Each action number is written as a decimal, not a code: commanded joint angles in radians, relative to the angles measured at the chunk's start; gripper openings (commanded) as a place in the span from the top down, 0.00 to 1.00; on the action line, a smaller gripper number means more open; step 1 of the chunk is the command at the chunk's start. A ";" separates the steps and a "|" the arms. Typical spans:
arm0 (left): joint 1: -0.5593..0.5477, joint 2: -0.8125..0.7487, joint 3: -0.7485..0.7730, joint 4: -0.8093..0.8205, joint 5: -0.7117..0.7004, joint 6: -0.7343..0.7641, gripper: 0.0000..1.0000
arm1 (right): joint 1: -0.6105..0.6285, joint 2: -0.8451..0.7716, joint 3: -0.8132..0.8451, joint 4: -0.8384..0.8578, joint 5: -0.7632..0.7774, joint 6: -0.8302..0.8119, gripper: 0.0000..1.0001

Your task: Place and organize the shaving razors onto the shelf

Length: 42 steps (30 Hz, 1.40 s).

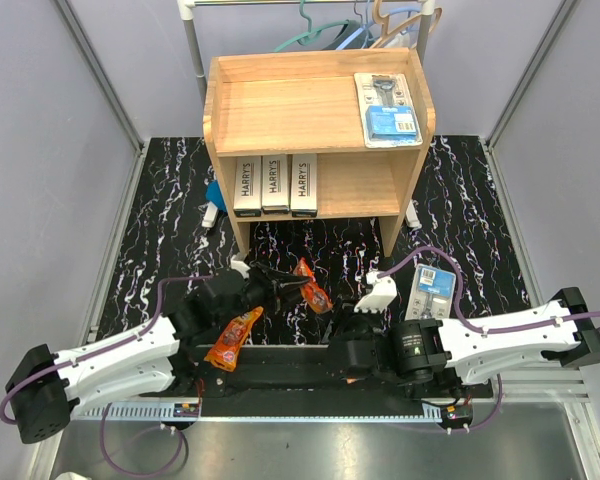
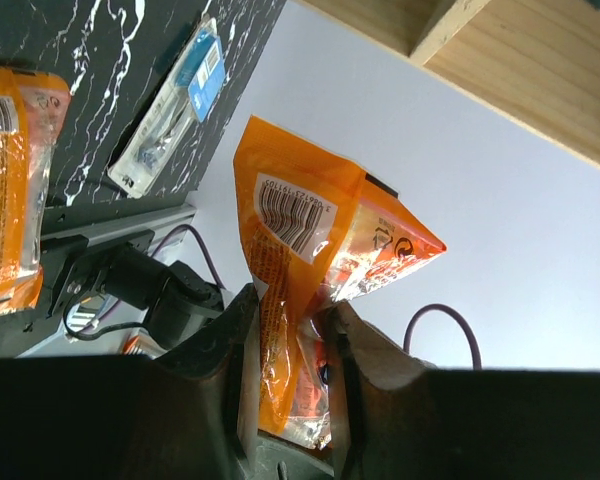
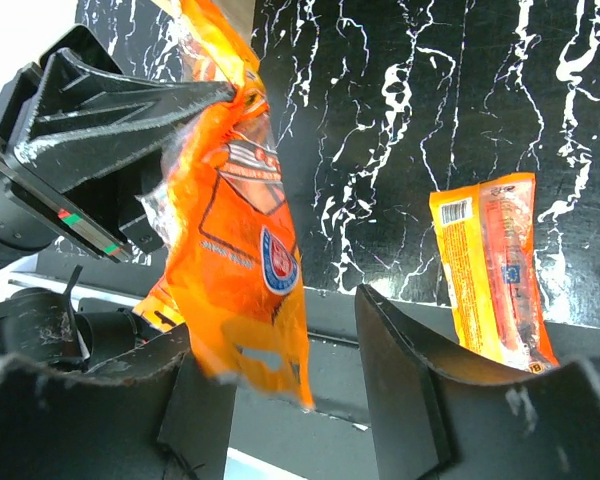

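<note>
Shelf (image 1: 280, 105) 12 o'clock: three boxes (image 1: 274, 185), shelved blister (image 1: 388, 108) placed | pending: loose blister (image 1: 435, 290) 4 o'clock, loose packet (image 1: 235, 340) 7 o'clock | left gripper (image 2: 293, 305) clamps held packet (image 2: 290, 215) | right gripper (image 3: 275, 320) spread wide, gripping nothing.

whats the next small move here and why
Probably shut the right fingers on the orange packet: its free end hangs between them, open, in the right wrist view, while the left fingers pinch its other end, short of the shelf.

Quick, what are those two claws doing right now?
Left gripper: shut on a crinkly orange plastic packet.
Right gripper: open, gripping nothing.
</note>
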 commanded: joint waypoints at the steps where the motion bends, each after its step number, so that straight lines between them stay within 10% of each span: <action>1: -0.043 0.006 0.053 0.064 0.020 0.001 1.00 | 0.006 -0.015 0.001 -0.017 0.082 0.017 0.45; 23: -0.065 0.050 0.019 0.085 0.035 0.015 1.00 | 0.006 -0.042 -0.030 0.094 0.067 -0.080 0.58; 31: -0.069 0.066 0.044 0.041 0.057 0.068 0.92 | 0.006 -0.058 -0.051 0.091 0.068 -0.058 0.97; 40: -0.058 -0.029 0.134 -0.278 -0.006 0.234 0.04 | 0.006 -0.078 -0.063 0.095 0.051 -0.060 1.00; 42: -0.048 -0.072 0.156 -0.393 -0.050 0.282 0.01 | 0.006 -0.078 -0.066 0.094 0.050 -0.058 1.00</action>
